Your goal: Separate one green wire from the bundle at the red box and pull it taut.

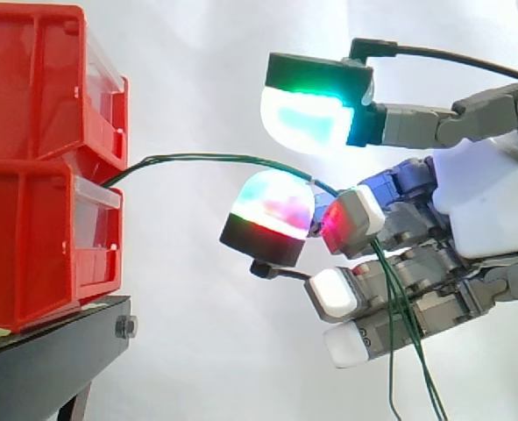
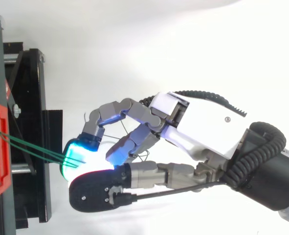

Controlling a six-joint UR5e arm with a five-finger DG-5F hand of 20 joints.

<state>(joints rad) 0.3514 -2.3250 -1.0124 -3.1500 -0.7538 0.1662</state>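
Noted black stand (image 1: 48, 360) at the left, carrying 2 red bins (image 1: 39, 167) stacked at its front edge.

Logged hand (image 2: 198, 122) level with the bins and well clear of the stand's front edge. Mostly closed: upper finger straight, the rest curled, lower pad (image 1: 267, 210) set against a red-glowing fingertip (image 1: 351, 219).

Traced green wires (image 1: 215, 158) from the seam between the 2 bins, arching across to the hand, slipping between lower pad and that fingertip, then dropping over the curled fingers. Counted at least 2 strands in the top view, running close together right up to the pads.

Judged: pinch looks to be on the bundle, not yet on 1 strand. Arch slack, so nothing taut. Step in hand: separation.

Next move, as judged: work 1 strand alone between the pads, let the others fall free, then draw away from the bins until the arch straightens. Avoid dragging the whole bundle along.
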